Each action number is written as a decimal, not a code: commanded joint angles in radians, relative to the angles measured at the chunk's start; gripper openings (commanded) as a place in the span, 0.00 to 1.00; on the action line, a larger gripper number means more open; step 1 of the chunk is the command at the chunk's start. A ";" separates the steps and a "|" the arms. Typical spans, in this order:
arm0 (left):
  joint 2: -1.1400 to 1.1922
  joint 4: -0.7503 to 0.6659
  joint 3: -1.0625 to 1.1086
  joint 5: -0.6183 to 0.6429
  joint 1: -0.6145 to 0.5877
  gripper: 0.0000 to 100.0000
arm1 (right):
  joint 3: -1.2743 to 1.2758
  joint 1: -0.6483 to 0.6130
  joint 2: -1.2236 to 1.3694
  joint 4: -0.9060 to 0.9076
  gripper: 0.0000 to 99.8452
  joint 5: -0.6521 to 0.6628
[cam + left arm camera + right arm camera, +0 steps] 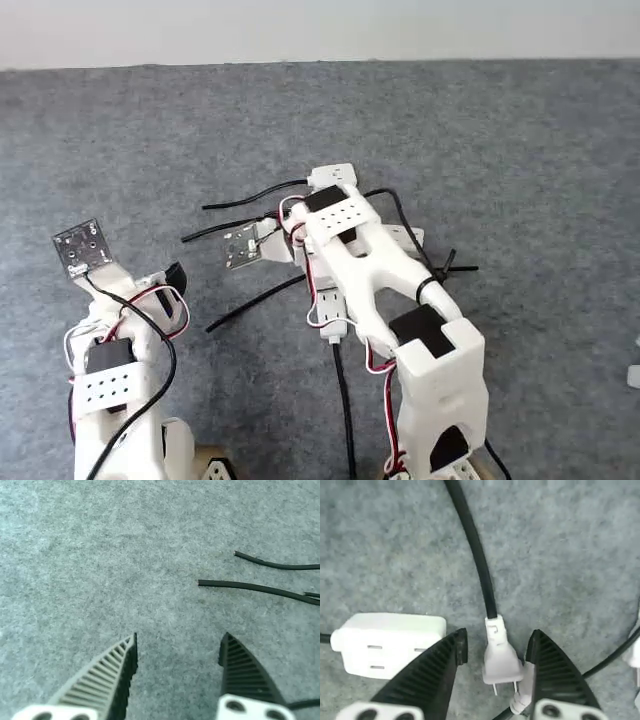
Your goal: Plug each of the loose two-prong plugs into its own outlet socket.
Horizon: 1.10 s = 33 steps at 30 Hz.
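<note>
Right tool point(499, 636) forward, spread astride white plug point(501, 657), perhaps touching; left tool point(180, 637) spread, low over carpet point(100, 555).

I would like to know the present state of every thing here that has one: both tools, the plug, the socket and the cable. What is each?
left tool: open, holding nothing, above the carpet.
right tool: open, one finger on either side of the white plug.
white plug: unplugged, lying on the carpet, both prongs bare.
outlet socket: visible slots empty.
black cable: joined to the white plug, lying slack.
</note>
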 commanded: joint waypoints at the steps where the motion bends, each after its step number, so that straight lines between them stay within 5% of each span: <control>1: -0.018 -0.028 -0.005 -0.011 -0.006 0.25 | -0.046 -0.012 -0.004 -0.004 0.20 0.011; 8: -0.018 -0.028 -0.005 -0.012 -0.006 0.25 | -0.043 -0.012 -0.004 -0.004 0.19 0.011; 14: -0.018 -0.028 -0.005 -0.012 -0.006 0.25 | -0.043 0.013 -0.002 -0.004 0.07 0.011; 33: -0.018 -0.028 -0.005 -0.012 -0.006 0.25 | -0.063 0.031 0.061 -0.004 0.10 0.012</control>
